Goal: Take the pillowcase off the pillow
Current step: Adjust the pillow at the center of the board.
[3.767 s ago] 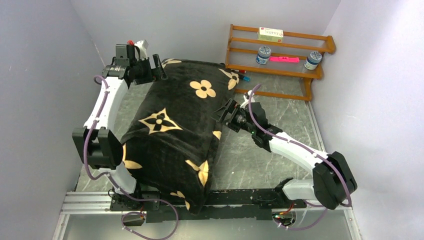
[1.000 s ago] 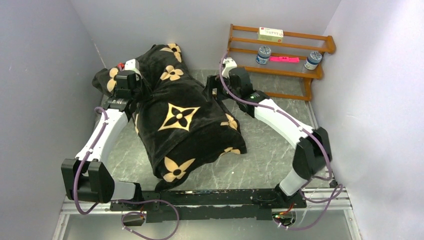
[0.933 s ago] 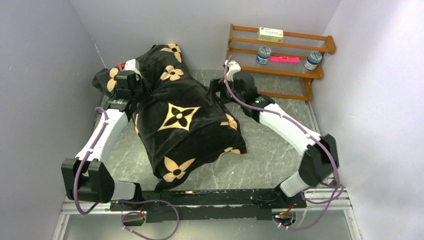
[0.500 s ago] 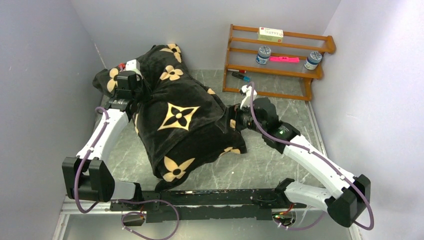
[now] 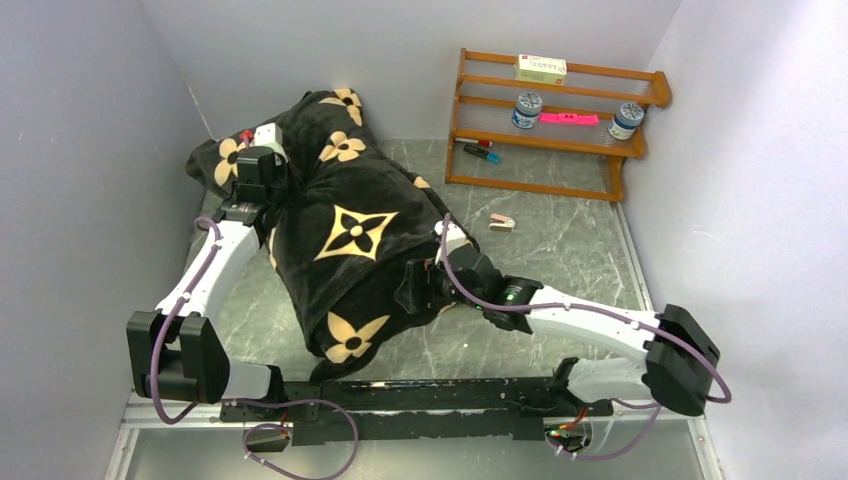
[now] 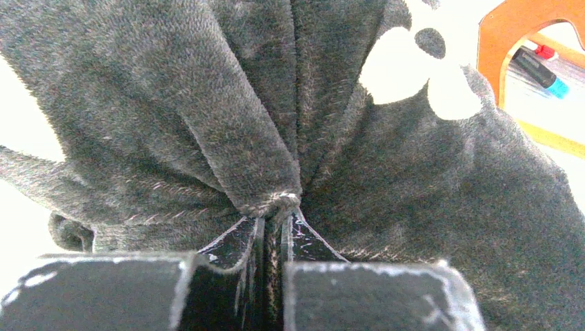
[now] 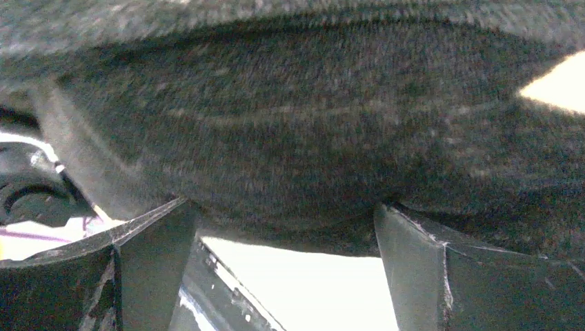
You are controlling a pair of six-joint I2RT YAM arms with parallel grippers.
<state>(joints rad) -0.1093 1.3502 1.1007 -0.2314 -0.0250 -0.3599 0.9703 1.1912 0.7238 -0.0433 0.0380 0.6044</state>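
- While the pillowcase (image 5: pixel 350 230) lies on the table (image 5: pixel 560 240), long axis running far-left to near-centre, the pillow is hidden inside it.
- My left gripper (image 6: pixel 274 227): clamped tight on a bunch of fabric at the far end.
- My right gripper (image 7: pixel 283 241): spread wide, holding nothing, and the nearer one to the near end, with the cover's edge just ahead.

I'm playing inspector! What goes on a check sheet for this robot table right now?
Surface: grey marbled table.
Job's things: black flowered pillowcase covers the pillow, which is hidden.
Clutter: small pale item on table; marker by shelf.
End effectors: left end effector shut on pillowcase fold; right end effector open at its near edge.
Cables: purple cables along both arms.
Surroundings: wooden shelf holding box, jars; plain walls.
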